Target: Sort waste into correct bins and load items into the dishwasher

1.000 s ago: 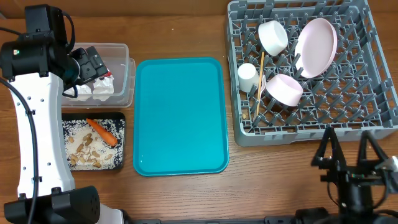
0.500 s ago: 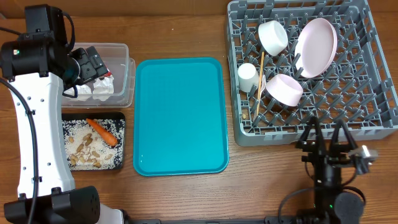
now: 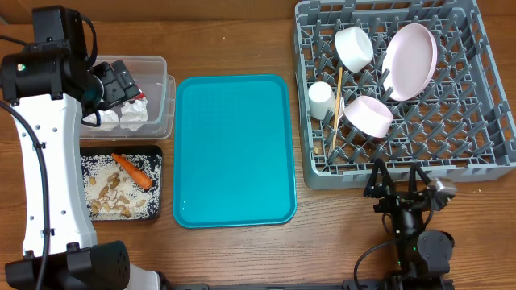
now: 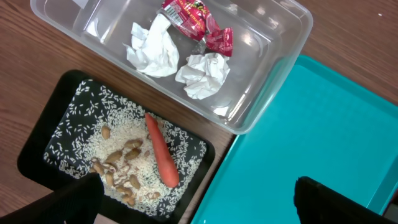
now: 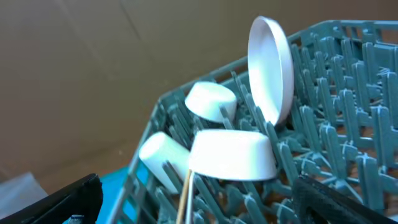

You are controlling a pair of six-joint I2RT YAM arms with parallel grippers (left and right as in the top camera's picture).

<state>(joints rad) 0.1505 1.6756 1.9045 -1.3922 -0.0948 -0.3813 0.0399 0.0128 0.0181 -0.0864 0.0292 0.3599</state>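
On the left I see napkins and a red wrapper in the clear tub. A carrot and rice scraps lie in the black tray. At far right, the plate, two bowls, cup and stick stand in the grey rack.

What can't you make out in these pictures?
- Red wrapper: overhead, the left gripper mostly covers it; the left wrist view shows it.
- Wooden stick: right wrist view, the bottom edge cuts off its lower end.
- Right gripper: in its own wrist view, its fingers are blurred and cut off at the bottom corners.
- Food scraps: overhead, too small to identify.
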